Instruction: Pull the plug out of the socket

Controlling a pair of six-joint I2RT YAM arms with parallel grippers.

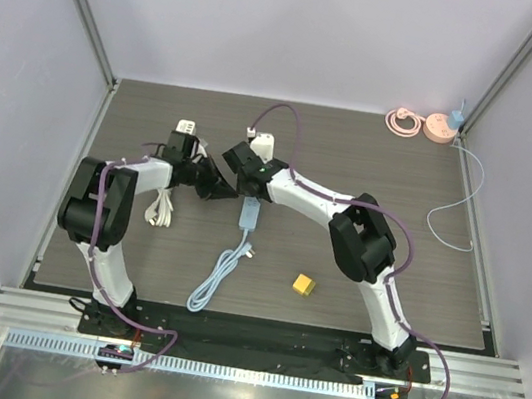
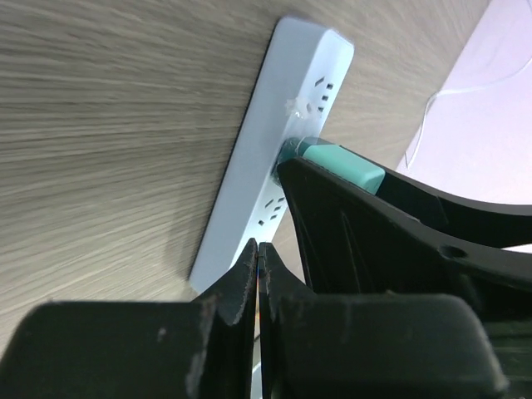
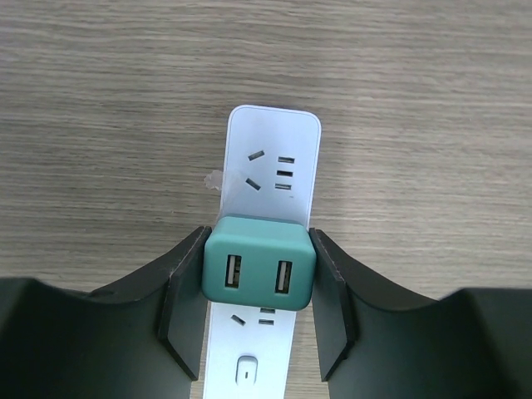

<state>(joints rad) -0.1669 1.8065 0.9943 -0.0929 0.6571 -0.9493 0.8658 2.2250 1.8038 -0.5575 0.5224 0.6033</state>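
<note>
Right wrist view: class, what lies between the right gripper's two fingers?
The teal plug, seated in the white power strip; both fingers touch its sides, as the right wrist view shows.

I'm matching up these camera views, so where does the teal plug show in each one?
Top external: unseen, hidden beneath the right hand.
Left wrist: teal plug just right of centre.
Right wrist: centre, between the right hand's fingers.
Shared landmark: the white power strip it sits in.

Plug (image 3: 258, 263) in socket (image 3: 273, 145), table (image 1: 374, 156) ctr.
</note>
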